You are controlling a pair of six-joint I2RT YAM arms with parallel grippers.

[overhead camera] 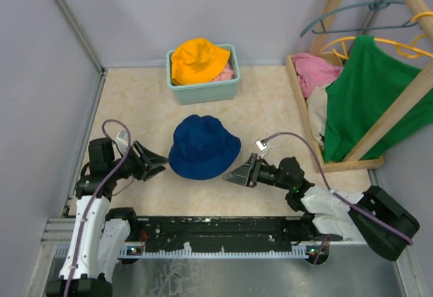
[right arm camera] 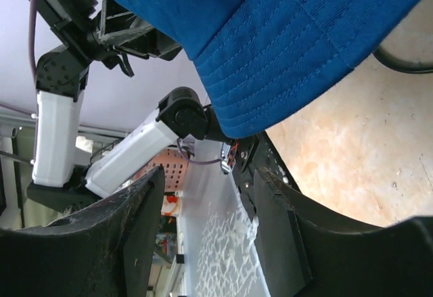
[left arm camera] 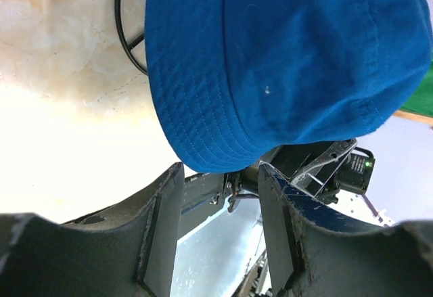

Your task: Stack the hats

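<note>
Table: pale marbled top point(overhead camera: 128, 107) boxed in by grey walls on the far and left sides.
Navy hat: the navy hat point(overhead camera: 204, 147) point(left arm camera: 284, 60) point(right arm camera: 291, 33) lies crown up at the middle of the table, nearer the near edge than the far one, with its brim spread flat.
Yellow hat: the yellow hat point(overhead camera: 197, 60) sits on top of the contents of a teal bin point(overhead camera: 203, 93) at the middle of the far edge.
Pink fabric: pink fabric point(overhead camera: 225, 75) shows in the bin under the yellow hat; its shape cannot be told.
Tray: a wooden tray point(overhead camera: 294, 87) runs along the right edge under a wooden rack, holding a pink cloth point(overhead camera: 316, 70) at its far end and a beige cloth point(overhead camera: 316, 111) nearer; neither shape is clear.
Shirt: a green shirt point(overhead camera: 365, 94) hangs on the rack over the tray.
Left gripper: the left gripper point(overhead camera: 161, 164) point(left arm camera: 220, 209) is raised well above the table just beside the hat's left brim, fingers spread wide, nothing between them; a small gap separates it from the brim.
Right gripper: the right gripper point(overhead camera: 233, 174) point(right arm camera: 206, 216) is raised well above the table at the hat's near-right brim, fingers spread wide and holding nothing; whether a tip touches the brim cannot be told.
Wrist views: both show the navy brim just ahead of the spread fingers.
</note>
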